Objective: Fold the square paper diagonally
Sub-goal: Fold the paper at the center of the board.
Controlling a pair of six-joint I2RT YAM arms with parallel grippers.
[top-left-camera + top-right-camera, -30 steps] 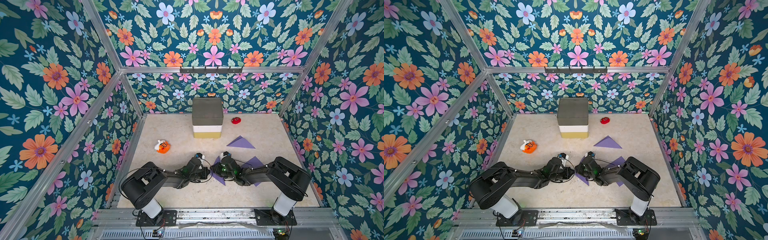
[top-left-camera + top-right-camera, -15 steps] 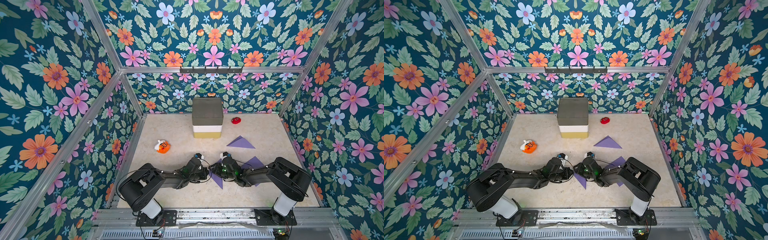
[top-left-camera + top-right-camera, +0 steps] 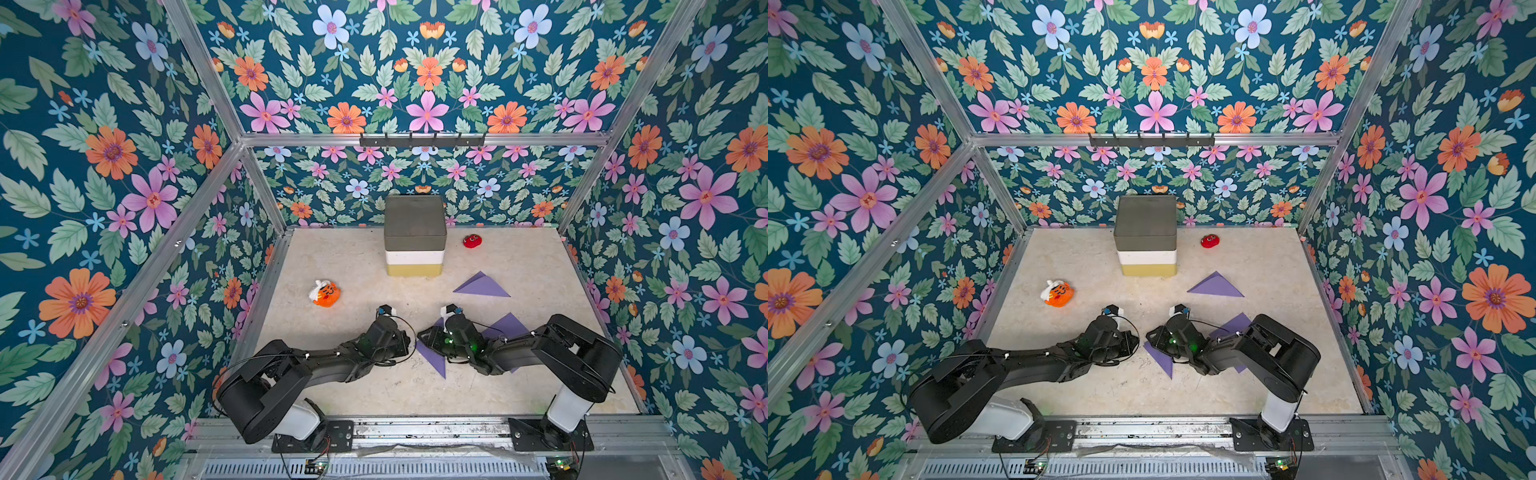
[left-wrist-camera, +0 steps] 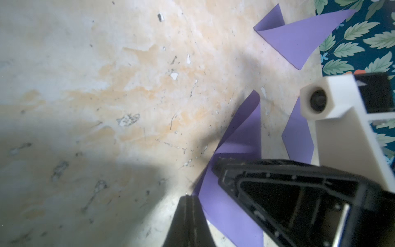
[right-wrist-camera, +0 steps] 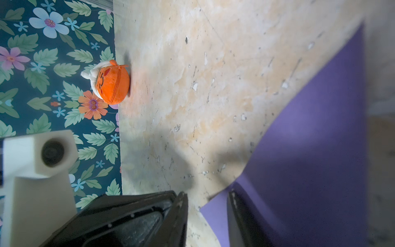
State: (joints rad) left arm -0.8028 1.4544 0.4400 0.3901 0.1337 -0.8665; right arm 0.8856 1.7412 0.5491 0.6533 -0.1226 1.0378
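Observation:
The purple square paper (image 3: 434, 361) (image 3: 1160, 358) lies at the front middle of the table, mostly under my right arm, with one part lifted off the table. My right gripper (image 3: 423, 336) (image 3: 1152, 332) is open. In the right wrist view a corner of the paper (image 5: 215, 216) lies between its fingers (image 5: 235, 213), and a raised flap stands behind one of them. My left gripper (image 3: 409, 340) (image 4: 188, 198) is shut, its tip right beside the paper's edge (image 4: 230, 209). The frames do not show paper between its jaws. The two grippers nearly touch.
A folded purple triangle (image 3: 482, 286) lies further back on the right. A stack of grey, white and yellow boxes (image 3: 414, 237) stands at the back middle. An orange plush (image 3: 325, 293) sits to the left and a red plush (image 3: 472, 240) at the back right. Floral walls close in the table.
My right gripper's jaws have spread and it has crept a little to the left. The paper's near corner now lies flatter. My left arm has drawn back to the left.

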